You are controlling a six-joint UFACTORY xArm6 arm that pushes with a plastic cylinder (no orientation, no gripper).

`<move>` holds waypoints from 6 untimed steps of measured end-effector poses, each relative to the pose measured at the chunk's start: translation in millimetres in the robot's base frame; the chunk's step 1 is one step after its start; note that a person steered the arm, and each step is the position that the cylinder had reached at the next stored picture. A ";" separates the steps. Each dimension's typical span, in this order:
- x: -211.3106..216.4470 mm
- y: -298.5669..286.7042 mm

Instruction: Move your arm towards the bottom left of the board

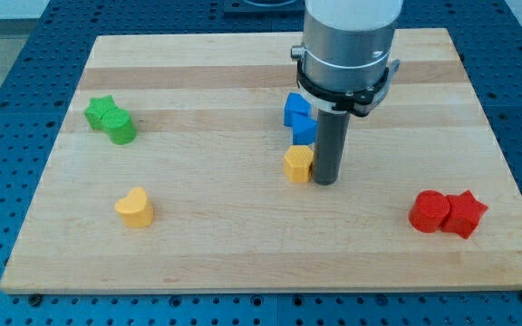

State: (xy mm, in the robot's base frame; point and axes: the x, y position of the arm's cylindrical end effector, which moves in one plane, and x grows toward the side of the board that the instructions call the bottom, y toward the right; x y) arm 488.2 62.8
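One camera view is all I have, looking down at a slant on the wooden board (243,258), which sits on a blue perforated table (7,100).

My arm (349,45) comes in from the view's top, a broad grey cylinder ending in a dark rod. My tip (324,183) rests on the board a little to the view's right of centre. There are no fingers on this rig, just the plain rod, so nothing is clamped or held.

Just beside my tip, on its left, sits a yellow block (298,164), roughly hexagonal; it looks to be touching the rod, though I cannot tell for sure. Above that, partly hidden behind the rod, are two blue blocks (298,118) pressed together, shapes unclear.

Near the view's left edge, a green star block (100,111) touches a green cylinder block (120,129). Toward the bottom left lies a yellow heart block (135,206), well apart from my tip. That bottom-left corner is far from my tip.

At the view's right, a red cylinder block (429,211) touches a red star block (465,214).
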 end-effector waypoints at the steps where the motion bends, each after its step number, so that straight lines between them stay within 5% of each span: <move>1: 0.0 0.0; 3: 98.9 -1.6; 6: 115.3 -171.0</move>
